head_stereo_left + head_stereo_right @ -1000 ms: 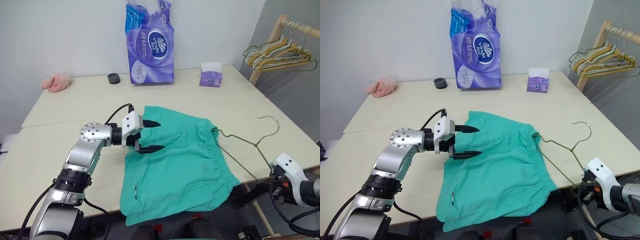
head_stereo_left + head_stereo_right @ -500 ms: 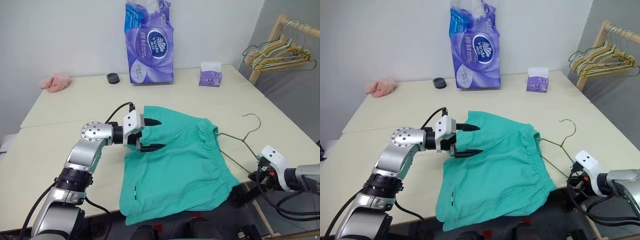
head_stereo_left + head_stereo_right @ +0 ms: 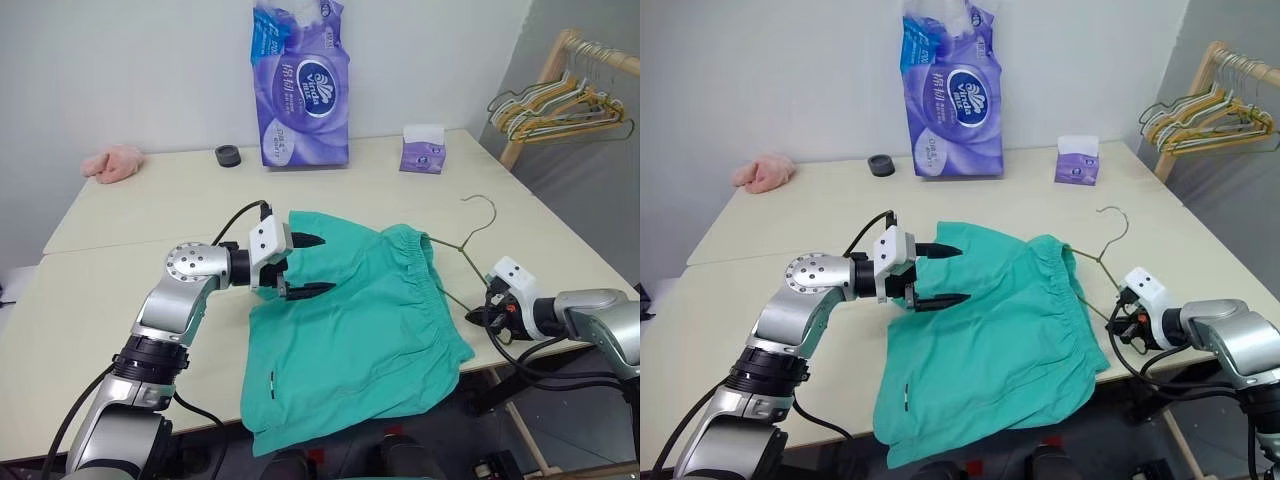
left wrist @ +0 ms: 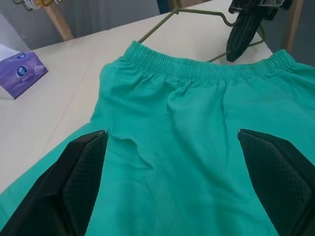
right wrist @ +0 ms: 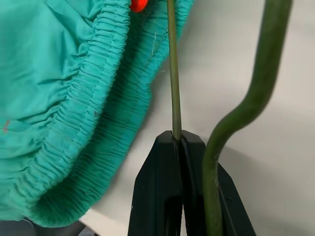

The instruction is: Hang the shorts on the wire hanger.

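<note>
The teal-green shorts [image 3: 350,330] lie flat on the pale table [image 3: 140,220], waistband toward the right and one leg hem hanging over the front edge. My left gripper [image 3: 322,265] hovers open just above the shorts' upper left part, fingers [image 4: 83,167] spread wide with only cloth below. The wire hanger [image 3: 463,246] rests by the waistband, hook pointing away from me. My right gripper [image 5: 178,140] is shut on the hanger's thin wire close to the gathered waistband, at the table's right front edge [image 3: 478,318].
A purple toilet-paper pack [image 3: 300,85], a small tissue box [image 3: 422,150], a black ring [image 3: 228,156] and a pink cloth [image 3: 112,163] stand along the back of the table. A wooden rack with several hangers [image 3: 560,105] is off to the right.
My right gripper has carried the wire hanger leftward from beyond the table's corner to the shorts' waistband. The left gripper has stayed open in place.
</note>
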Tool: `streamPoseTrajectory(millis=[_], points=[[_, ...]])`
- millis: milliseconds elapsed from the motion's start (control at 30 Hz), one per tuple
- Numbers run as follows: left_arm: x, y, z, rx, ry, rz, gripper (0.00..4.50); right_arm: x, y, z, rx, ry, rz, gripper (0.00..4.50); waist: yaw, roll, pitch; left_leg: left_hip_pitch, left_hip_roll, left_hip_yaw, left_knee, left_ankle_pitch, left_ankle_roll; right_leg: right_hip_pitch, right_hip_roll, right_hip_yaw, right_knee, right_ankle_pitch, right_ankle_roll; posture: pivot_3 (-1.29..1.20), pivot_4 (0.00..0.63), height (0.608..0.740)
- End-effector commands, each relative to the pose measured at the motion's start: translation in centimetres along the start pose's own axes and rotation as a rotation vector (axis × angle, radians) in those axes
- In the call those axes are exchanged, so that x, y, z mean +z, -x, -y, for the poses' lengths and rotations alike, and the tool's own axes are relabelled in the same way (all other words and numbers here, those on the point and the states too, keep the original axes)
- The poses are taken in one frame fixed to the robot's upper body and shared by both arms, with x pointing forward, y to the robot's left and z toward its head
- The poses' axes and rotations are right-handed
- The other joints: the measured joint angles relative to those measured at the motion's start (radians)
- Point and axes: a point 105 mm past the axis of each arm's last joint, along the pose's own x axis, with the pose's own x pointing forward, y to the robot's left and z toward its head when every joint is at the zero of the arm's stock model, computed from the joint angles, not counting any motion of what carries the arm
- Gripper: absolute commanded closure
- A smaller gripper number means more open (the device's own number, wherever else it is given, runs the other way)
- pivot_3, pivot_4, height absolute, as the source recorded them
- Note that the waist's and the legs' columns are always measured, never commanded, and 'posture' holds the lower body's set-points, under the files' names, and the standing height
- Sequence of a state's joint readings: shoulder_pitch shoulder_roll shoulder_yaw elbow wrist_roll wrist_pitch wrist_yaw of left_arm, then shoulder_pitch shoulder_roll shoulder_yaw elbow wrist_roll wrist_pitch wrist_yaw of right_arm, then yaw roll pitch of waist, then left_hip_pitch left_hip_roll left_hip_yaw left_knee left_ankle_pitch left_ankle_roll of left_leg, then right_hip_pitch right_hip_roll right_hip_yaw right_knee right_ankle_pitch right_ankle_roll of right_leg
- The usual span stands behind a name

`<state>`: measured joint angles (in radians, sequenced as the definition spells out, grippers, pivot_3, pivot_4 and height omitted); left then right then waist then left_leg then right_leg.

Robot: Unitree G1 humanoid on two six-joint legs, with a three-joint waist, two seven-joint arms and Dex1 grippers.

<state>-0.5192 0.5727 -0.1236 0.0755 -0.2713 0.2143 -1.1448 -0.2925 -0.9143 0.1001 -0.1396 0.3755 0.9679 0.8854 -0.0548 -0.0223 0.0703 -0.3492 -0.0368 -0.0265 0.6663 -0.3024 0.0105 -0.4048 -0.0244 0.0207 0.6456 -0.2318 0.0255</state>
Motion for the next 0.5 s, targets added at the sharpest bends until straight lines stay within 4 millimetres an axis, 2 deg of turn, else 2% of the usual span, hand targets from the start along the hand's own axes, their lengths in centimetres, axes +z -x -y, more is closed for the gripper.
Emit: streamPoseTrajectory(millis=[33, 233, 367, 500], points=[[2.8, 0.5, -1.6, 0.067, 0.017, 0.088, 0.03, 3.1, 1.0, -1.4, -0.009, 0.141, 0.103, 4.5, 0.0, 0.0, 0.0, 0.0, 0.0, 0.0, 0.0, 0.0, 0.0, 0.0, 0.0, 0.0, 0.0, 0.0, 0.0, -0.11, 0.035, 0.74], [4.0, 0.6, -3.0, 0.089, 0.013, 0.11, 0.03, 4.2, 0.5, -3.3, 0.019, 0.231, 0.13, 4.5, 0.0, 0.0, -0.001, -0.001, 0.0, 0.0, 0.001, 0.0, 0.0, 0.0, 0.0, 0.0, 0.0, 0.0, 0.0, -0.12, 0.029, 0.74], [4.8, 0.3, -3.2, 0.012, -0.094, 0.071, 0.03, 5.2, 0.3, -4.5, 0.037, 0.341, 0.142, 4.5, -0.001, 0.0, 0.0, -0.001, 0.0, -0.001, 0.001, 0.0, -0.001, 0.0, 0.0, -0.001, 0.0, 0.0, 0.0, -0.13, 0.031, 0.74], [5.4, 0.3, -3.0, -0.082, -0.21, 0.024, 0.03, 5.0, 0.0, -5.6, 0.055, 0.476, 0.115, 4.5, -0.002, 0.0, 0.0, -0.001, 0.0, 0.0, 0.0, 0.0, -0.001, -0.001, 0.0, -0.001, 0.0, 0.0, 0.0, -0.13, 0.032, 0.74]])
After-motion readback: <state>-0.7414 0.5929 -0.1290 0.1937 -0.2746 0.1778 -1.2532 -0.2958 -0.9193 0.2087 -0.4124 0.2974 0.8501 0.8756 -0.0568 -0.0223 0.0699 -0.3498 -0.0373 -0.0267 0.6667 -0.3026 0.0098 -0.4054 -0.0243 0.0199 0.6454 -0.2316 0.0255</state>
